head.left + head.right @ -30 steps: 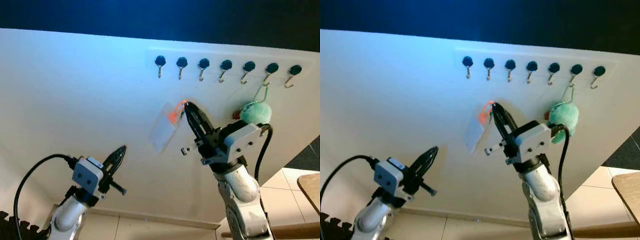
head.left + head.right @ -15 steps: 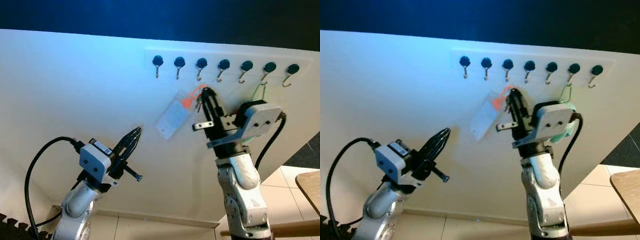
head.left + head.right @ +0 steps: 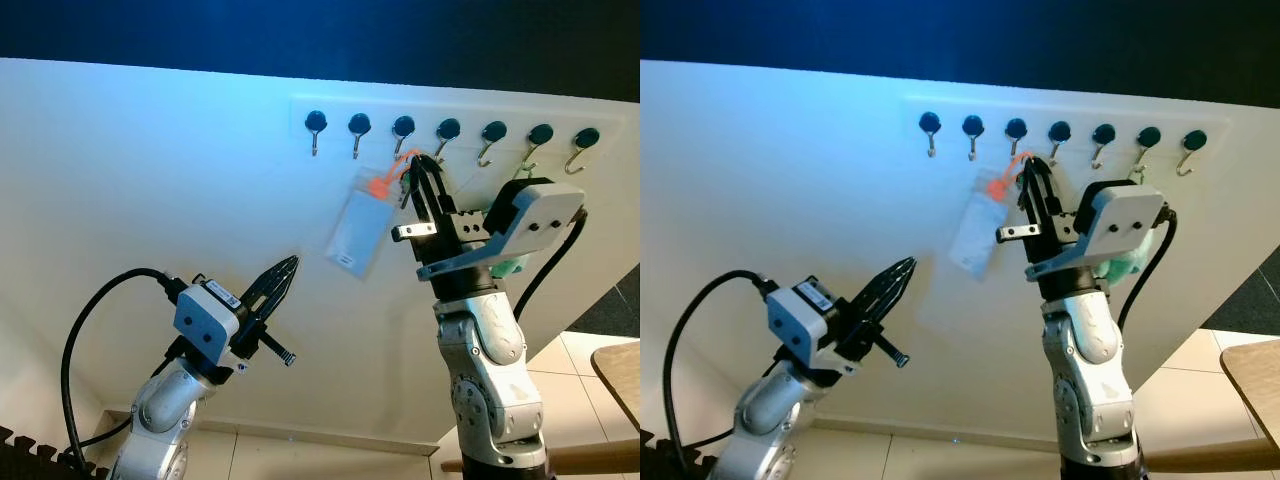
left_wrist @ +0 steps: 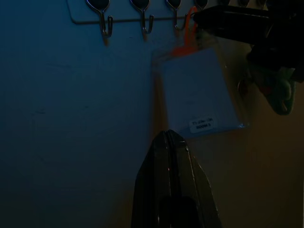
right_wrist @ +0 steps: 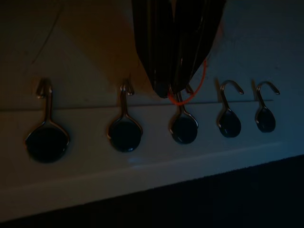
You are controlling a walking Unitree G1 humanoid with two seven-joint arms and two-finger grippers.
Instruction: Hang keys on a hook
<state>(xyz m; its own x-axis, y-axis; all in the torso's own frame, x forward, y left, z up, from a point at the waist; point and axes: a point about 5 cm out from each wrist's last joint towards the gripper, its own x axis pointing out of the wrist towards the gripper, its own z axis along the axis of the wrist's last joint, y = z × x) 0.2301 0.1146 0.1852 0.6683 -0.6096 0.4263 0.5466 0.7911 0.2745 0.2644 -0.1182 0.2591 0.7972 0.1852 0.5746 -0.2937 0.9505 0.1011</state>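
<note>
While my left gripper (image 3: 291, 264) hangs low and nearest to me, its two black fingers pressed together on nothing, it points up toward the white wall (image 3: 150, 180) well below the hooks. Further out, my right gripper (image 3: 418, 165) is raised to the rack, fingers closed tight on an orange loop (image 5: 189, 93) that carries the keys' tag. That tag is a clear card holder (image 3: 359, 231) with a pale card inside (a small printed label (image 4: 202, 125) sits near its lower edge), and it dangles tilted to the left of my right fingers, against the wall. I cannot make out any metal keys themselves.

Through the right wrist camera the orange loop sits right at my fingertips and overlaps the shank of the middle hook (image 5: 183, 124), though I cannot tell whether it is over the hook's tip. Behind my right wrist a teal fuzzy pompom (image 3: 512, 266) hangs by a green loop from the sixth hook (image 3: 538, 138). Farthest back is the row of dark-headed hooks (image 3: 402, 131) along a white strip, with a dark band (image 3: 300, 35) above the wall.
</note>
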